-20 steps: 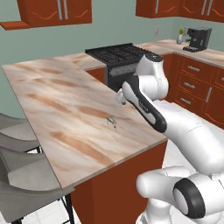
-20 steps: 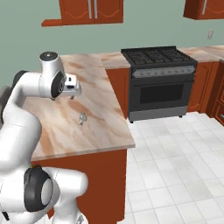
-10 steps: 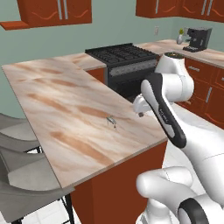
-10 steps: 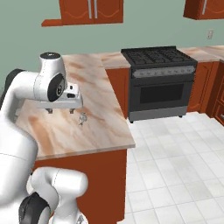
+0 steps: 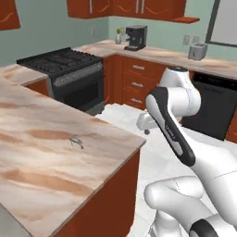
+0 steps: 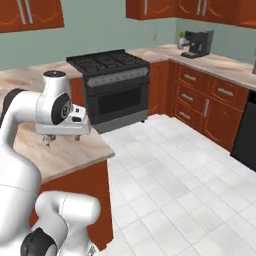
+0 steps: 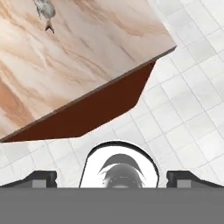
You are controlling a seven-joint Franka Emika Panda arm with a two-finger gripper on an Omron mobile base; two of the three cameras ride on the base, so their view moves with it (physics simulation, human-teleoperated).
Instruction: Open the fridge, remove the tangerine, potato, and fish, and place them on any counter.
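The fish (image 5: pixel 76 140) lies flat on the table (image 5: pixel 41 171), left of centre in the left base view and well in from the near corner; in the hand view it sits at the top left edge (image 7: pixel 45 9), and in the right base view it peeks out just under the arm (image 6: pixel 47 142). The tangerine, potato and fridge cannot be placed from these views.

The hand (image 7: pixel 111 177) is spread wide with nothing between its tips, and it looks down past the table's corner onto white floor tiles, apart from the fish.

In the hand view the fish's long axis runs up and down the frame with a slight lean, the forked tail pointing toward the bottom. In the left base view it lies slanted, one end toward the lower right; which end is too small to tell there.

By my reading it would handle as light, slim and probably slick, with little height above the stone. The thicker mid-body, taken across the narrow width, looks the surest hold; the thin tail would likely slip. Since it already rests on the table, this item seems delivered
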